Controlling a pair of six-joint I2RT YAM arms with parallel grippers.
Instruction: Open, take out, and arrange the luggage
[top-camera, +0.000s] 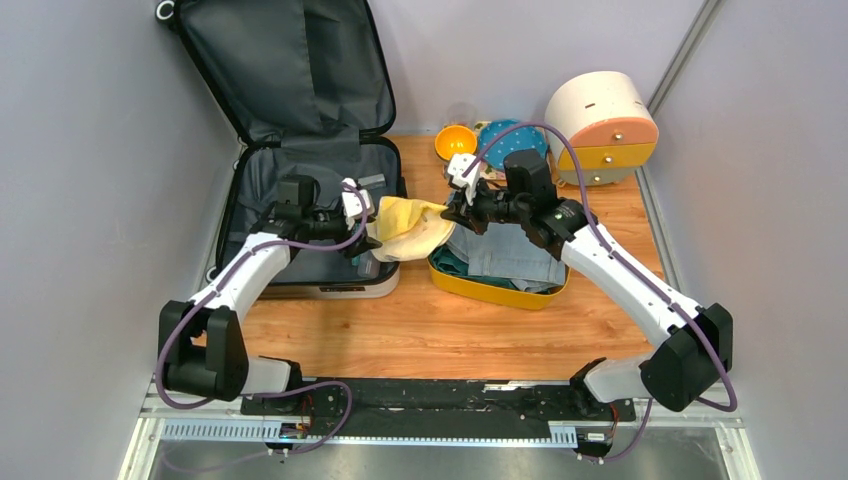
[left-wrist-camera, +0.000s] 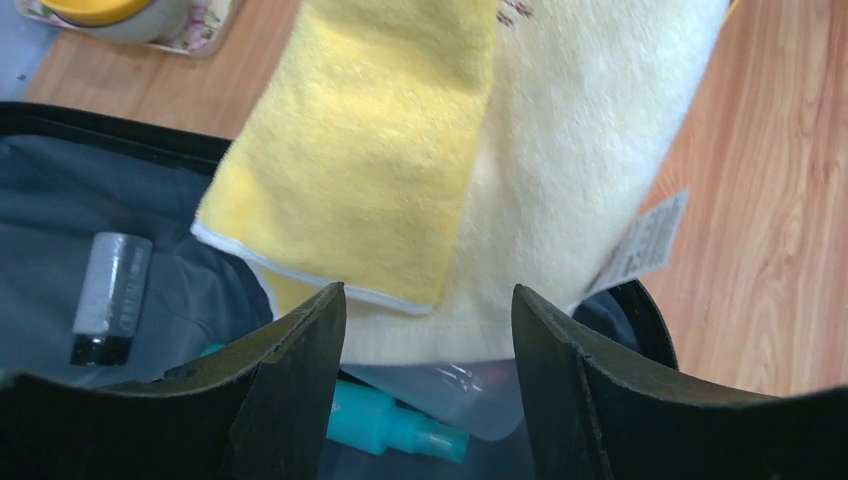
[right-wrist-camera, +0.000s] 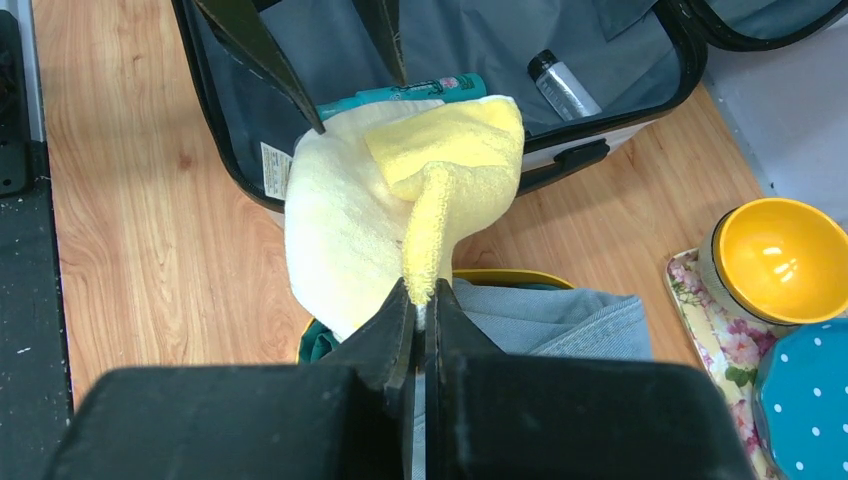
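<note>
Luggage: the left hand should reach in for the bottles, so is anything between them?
Yes: the yellow towel, pinched in the right hand, hangs over the luggage rim just ahead of the left hand's open fingers.

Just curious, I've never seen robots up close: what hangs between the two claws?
A soft yellow-and-cream terry towel, pinched by the shut right gripper and reaching to the open left gripper; clearest in the top view.
</note>
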